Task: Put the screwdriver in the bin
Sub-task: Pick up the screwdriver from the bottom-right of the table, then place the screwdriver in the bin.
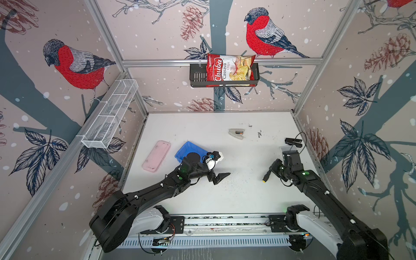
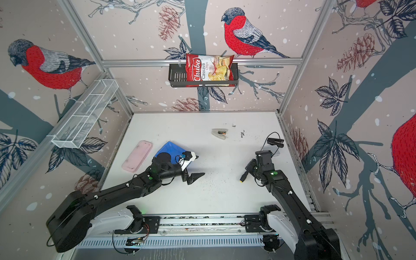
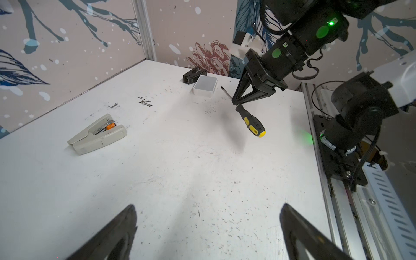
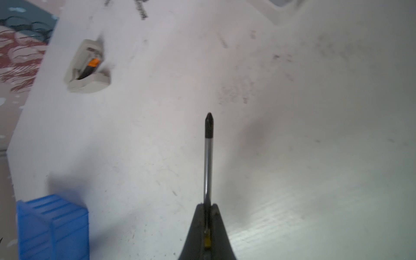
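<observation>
Screwdriver aloft in right hand

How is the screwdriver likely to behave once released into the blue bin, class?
Probably stiff: the screwdriver juts straight from the right hand without sagging. Its rounded handle looks apt to roll, though the bin should contain it. The thin smooth shaft may pivot in the grip.

Light is bright and even, falling from above; the white table looks pale and flat. Under the screwdriver pinched in my right gripper lies a soft grey shadow, a faint green glow beside it. The fingers of my left gripper sit dark and out of focus. My right wrist view is smeared behind the sharp screwdriver. In both top views the walls stretch wide toward the edges.
</observation>
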You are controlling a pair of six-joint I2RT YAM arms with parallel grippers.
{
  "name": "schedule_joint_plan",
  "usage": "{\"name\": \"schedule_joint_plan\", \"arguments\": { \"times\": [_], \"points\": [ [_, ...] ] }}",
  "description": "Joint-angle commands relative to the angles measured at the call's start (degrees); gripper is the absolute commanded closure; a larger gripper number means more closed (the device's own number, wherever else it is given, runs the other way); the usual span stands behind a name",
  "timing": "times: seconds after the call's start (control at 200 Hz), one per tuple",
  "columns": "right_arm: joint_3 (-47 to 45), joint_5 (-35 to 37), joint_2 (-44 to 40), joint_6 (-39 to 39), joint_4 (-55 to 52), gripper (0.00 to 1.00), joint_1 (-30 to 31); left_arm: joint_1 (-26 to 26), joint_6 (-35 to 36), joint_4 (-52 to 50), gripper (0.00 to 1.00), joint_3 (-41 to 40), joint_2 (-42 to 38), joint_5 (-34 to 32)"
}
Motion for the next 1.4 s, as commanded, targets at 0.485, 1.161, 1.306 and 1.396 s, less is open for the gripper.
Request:
{"name": "schedule_joint_plan", "arguments": {
  "times": [0.485,1.161,1.306,1.396],
  "points": [
    [18.9,-7.0,17.4,-25.2,25.9,1.00,18.1,5.8,-36.7,12.6,0.03,6.1,6.2,0.6],
    [29.1,-27.7,27.9,-32.2,35.8,1.00,24.4,6.2,-47.7,24.5,0.11,2.7,7.6,0.2],
    [30.4,-29.7,29.0,-32.4,35.9,1.00,24.5,6.1,-48.4,25.9,0.14,2.3,7.5,-0.3],
    [31.5,-30.9,29.9,-32.8,35.6,1.00,24.6,6.0,-48.7,27.3,0.15,2.0,7.6,0.3]
  ]
}}
